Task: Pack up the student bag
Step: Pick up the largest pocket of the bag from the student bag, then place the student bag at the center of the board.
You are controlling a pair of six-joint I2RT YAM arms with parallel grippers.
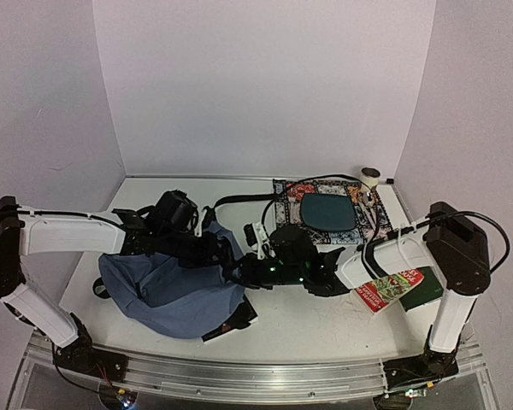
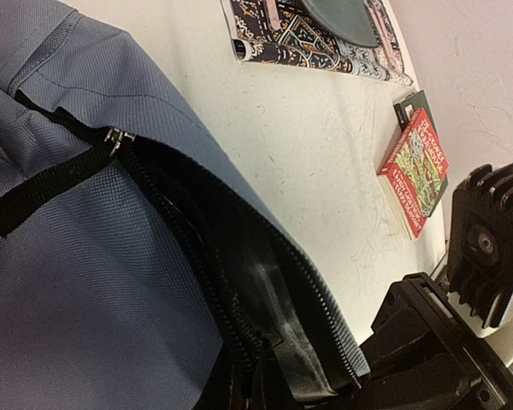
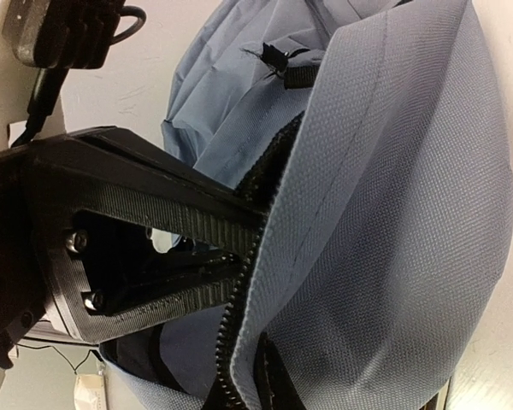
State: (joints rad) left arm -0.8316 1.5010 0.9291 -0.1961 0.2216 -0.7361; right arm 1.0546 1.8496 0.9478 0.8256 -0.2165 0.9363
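Student bag (image 1: 167,290) | right gripper (image 3: 250,248) clamped on zipper edge (image 3: 232,342) | left gripper (image 1: 215,249) closed there too, hold unclear | advice: part the 2 sides slowly and evenly

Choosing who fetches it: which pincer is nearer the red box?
Right. The right pincer grips the student bag left of the red box; the left pincer sits farther left.

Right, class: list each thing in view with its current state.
student bag: main zipper open, lying slumped.
left gripper: jaws shut on bag rim.
right gripper: jaws shut on zipper edge.
teal pouch: flat on patterned cloth.
red box: leaning on green book.
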